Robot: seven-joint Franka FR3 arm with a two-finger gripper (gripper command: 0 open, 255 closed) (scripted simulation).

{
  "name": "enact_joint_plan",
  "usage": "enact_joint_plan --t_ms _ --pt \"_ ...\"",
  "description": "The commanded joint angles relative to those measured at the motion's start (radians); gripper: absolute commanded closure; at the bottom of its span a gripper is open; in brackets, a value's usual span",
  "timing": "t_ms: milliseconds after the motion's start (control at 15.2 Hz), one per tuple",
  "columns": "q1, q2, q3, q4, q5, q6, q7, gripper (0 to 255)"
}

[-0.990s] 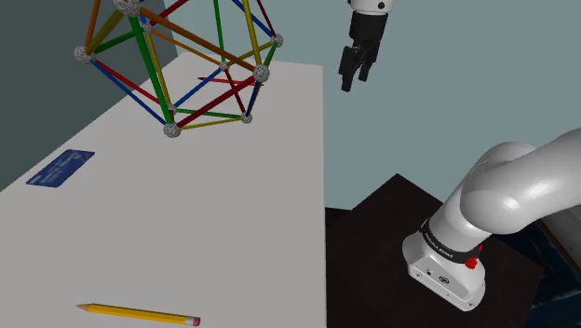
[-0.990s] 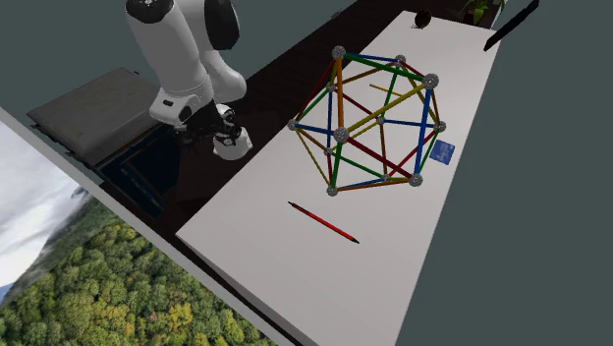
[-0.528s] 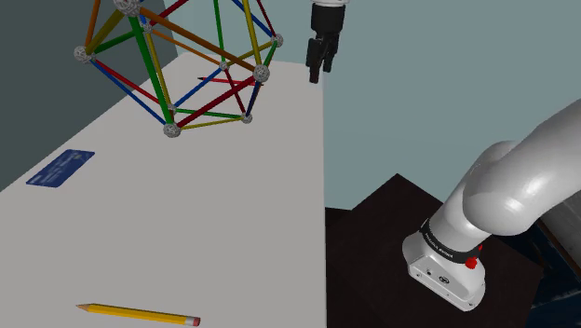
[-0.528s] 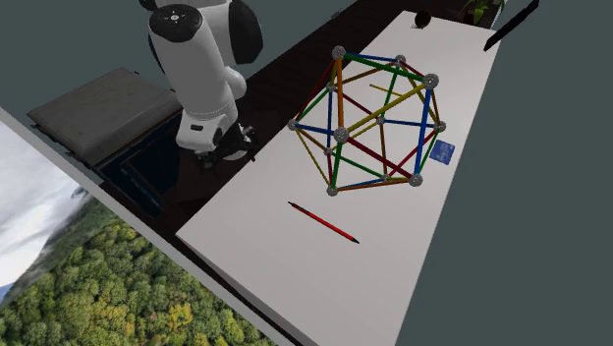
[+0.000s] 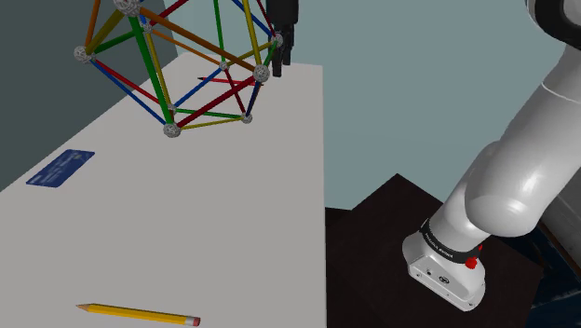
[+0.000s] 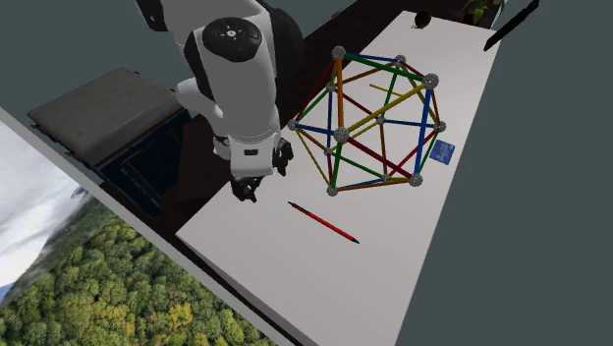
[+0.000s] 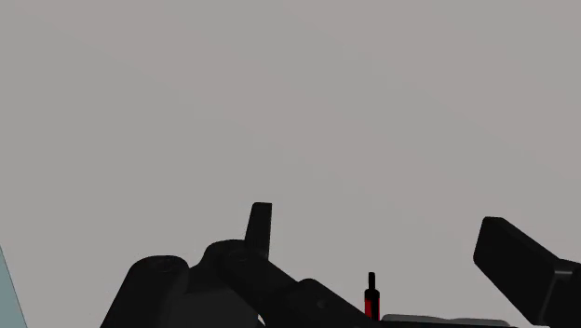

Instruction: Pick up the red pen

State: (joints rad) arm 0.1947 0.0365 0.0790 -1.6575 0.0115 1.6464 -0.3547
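We find the hand (image 5: 281,54) poised above the surface (image 5: 233,205), near its edge on the stand's side, with its fingers (image 7: 261,224) set wide apart and holding nothing. The red pen (image 6: 324,222) lies flat on the surface a little beyond the hand, near the foot of the rod-and-ball frame (image 6: 341,133). We judge the frame to be the chief hazard: a reach that swings wide could strike a rod and shove the whole frame onto the pen. The pen is also thin and low. A descent that stops too high would close on air, and fingers set along its length rather than across it could roll it away.
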Motion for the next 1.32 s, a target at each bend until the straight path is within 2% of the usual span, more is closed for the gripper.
enact_joint_plan --t_ms 0,198,792,858,1254 --pt "0.015 0.073 0.015 0.096 -0.006 -0.023 -0.031 0" --pt "0.040 0.182 0.038 0.247 -0.020 -0.065 -0.070 0" --pt "0.038 0.167 0.036 0.124 -0.018 0.042 -0.072 0" --pt "0.039 0.166 0.037 0.123 -0.018 0.042 -0.071 255" --pt "0.036 0.165 0.035 0.117 -0.017 0.048 -0.075 255"
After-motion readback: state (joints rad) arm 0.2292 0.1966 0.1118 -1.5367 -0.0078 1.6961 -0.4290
